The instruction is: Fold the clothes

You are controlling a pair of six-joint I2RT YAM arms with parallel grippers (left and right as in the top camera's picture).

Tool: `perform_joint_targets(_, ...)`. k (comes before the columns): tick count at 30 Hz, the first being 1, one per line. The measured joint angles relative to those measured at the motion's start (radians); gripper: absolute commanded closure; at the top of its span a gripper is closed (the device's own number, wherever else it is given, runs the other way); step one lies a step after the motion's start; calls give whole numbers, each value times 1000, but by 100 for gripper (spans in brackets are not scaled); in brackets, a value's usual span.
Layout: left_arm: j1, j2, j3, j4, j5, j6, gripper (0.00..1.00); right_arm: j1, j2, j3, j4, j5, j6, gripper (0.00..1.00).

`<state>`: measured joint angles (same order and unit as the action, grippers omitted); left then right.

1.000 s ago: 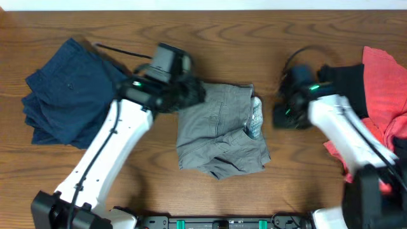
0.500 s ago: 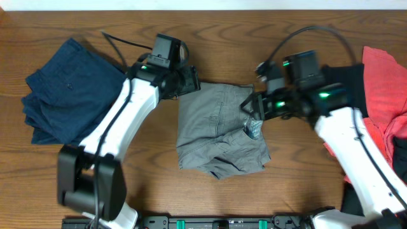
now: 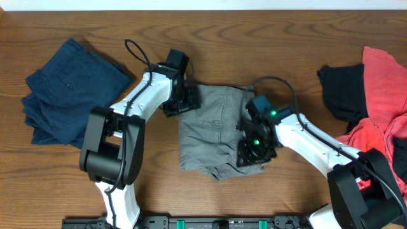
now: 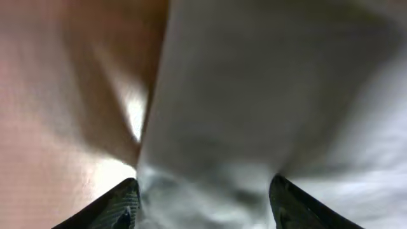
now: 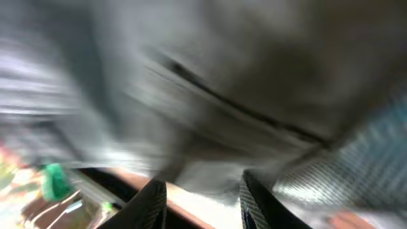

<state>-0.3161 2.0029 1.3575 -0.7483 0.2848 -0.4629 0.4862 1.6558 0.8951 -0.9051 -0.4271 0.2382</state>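
Note:
The grey shorts (image 3: 216,127) lie crumpled mid-table, and the pale waistband lining is hidden under my right arm. My left gripper (image 3: 186,102) sits at their upper left edge. In the left wrist view its fingers (image 4: 203,191) are spread wide with grey fabric (image 4: 267,95) between them. My right gripper (image 3: 252,151) is down on the shorts' lower right part. In the blurred right wrist view its fingers (image 5: 202,191) are apart over a grey fabric edge (image 5: 222,63). Navy shorts (image 3: 70,89) lie folded at far left.
A black piece (image 3: 343,92) and coral-red clothes (image 3: 385,76) are heaped at the right edge. The wooden table (image 3: 299,57) shows between the piles. The arm bases stand along the front edge.
My right arm moved from the shorts' upper right edge toward the front and down onto their lower right part. My left gripper came down to the shorts' upper left edge.

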Motion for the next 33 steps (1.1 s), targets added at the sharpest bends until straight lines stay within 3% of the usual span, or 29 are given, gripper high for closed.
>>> perform_joint_targets(6, 0, 4, 3, -191, 0, 1, 33, -24, 0, -29, 53, 163, 55, 51)
perform_joint_targets(10, -6, 4, 4, -364, 26, 0, 33, -52, 0, -29, 172, 259, 66, 50)
perform_joint_targets(18, -82, 4, 4, -454, 148, 0, 33, -188, 0, -24, 452, 421, 70, 46)
perform_joint_targets(23, -104, -47, 4, -394, 150, 0, 33, -276, 0, 47, 384, 441, 61, 44)
perform_joint_targets(29, -32, -218, 6, -157, -1, 1, 28, -270, -72, 180, 328, 254, 23, 48)
perform_joint_targets(33, 21, -262, 15, 27, -106, 24, 28, -222, -147, 213, 344, 71, 6, 60)
